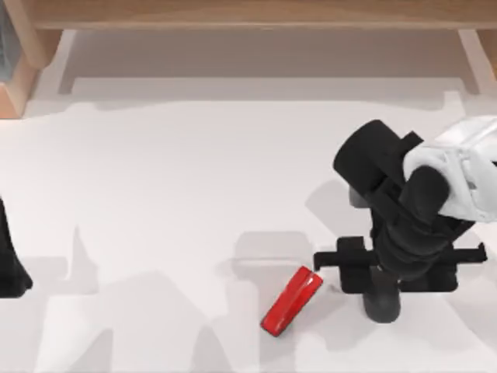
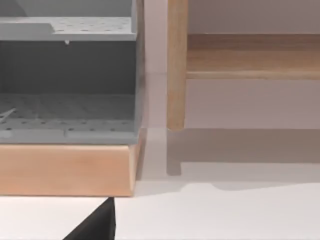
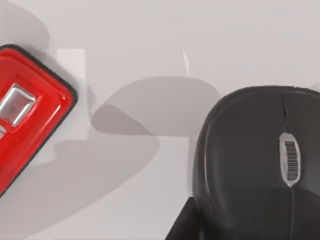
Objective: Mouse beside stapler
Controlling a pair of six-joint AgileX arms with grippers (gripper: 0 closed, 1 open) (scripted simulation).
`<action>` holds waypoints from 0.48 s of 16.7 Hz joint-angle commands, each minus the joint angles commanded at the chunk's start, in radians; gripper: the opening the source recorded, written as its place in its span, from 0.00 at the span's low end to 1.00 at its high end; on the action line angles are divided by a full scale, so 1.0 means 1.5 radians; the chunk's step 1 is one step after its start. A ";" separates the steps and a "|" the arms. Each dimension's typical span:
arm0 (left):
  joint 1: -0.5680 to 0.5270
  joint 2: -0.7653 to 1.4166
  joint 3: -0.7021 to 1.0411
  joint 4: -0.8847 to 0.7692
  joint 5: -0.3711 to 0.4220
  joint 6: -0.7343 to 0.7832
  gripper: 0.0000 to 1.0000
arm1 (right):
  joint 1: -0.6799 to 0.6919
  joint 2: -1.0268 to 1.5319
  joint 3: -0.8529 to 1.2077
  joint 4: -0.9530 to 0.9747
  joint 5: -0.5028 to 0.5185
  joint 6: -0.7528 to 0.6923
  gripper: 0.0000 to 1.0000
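The red stapler [image 1: 291, 301] lies slantwise on the white table [image 1: 171, 194] near the front edge, right of the middle. The dark grey mouse [image 1: 382, 305] rests just to its right, with a narrow strip of table between them, and is partly hidden under my right gripper [image 1: 388, 272], which hangs directly above it. In the right wrist view the mouse [image 3: 255, 160] is close up with its scroll wheel showing, and the stapler's rounded end [image 3: 30, 120] is beside it. My left arm [image 1: 11, 260] is parked at the table's left edge.
A wooden frame [image 1: 256, 12] runs along the back of the table, with a wooden block [image 1: 15, 78] at the back left. The left wrist view faces a grey perforated shelf unit [image 2: 67, 75] on a wooden base [image 2: 65, 170] and a wooden post [image 2: 176, 65].
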 joint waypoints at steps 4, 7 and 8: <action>0.000 0.000 0.000 0.000 0.000 0.000 1.00 | 0.000 0.000 0.000 0.000 0.000 0.000 0.45; 0.000 0.000 0.000 0.000 0.000 0.000 1.00 | 0.000 0.000 0.000 0.000 0.000 0.000 0.68; 0.000 0.000 0.000 0.000 0.000 0.000 1.00 | 0.000 0.000 0.000 0.000 0.000 0.000 0.75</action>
